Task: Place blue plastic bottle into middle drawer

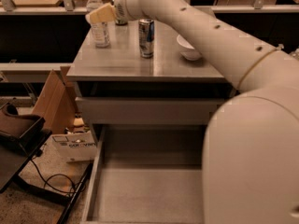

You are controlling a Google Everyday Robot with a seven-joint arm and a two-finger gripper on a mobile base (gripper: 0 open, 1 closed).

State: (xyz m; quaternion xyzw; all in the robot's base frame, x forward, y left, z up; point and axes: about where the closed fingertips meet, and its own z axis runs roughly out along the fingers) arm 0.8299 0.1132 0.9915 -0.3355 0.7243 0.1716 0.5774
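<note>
The blue plastic bottle (99,31) stands upright at the back left of the cabinet top, clear with a white cap and a pale label. My gripper (100,14) reaches in from the right on the long white arm and its pale tip lies across the bottle's upper part. The middle drawer (140,190) is pulled out wide below, a grey tray with low side walls and a bare floor. My arm's big white body covers the drawer's right part.
A blue-and-silver slim can (146,38) stands mid-top, a white bowl (188,49) to its right. The grey cabinet top (117,66) has a shut drawer front (145,111) under it. A cardboard box (53,99), a dark stand and cables lie on the floor at left.
</note>
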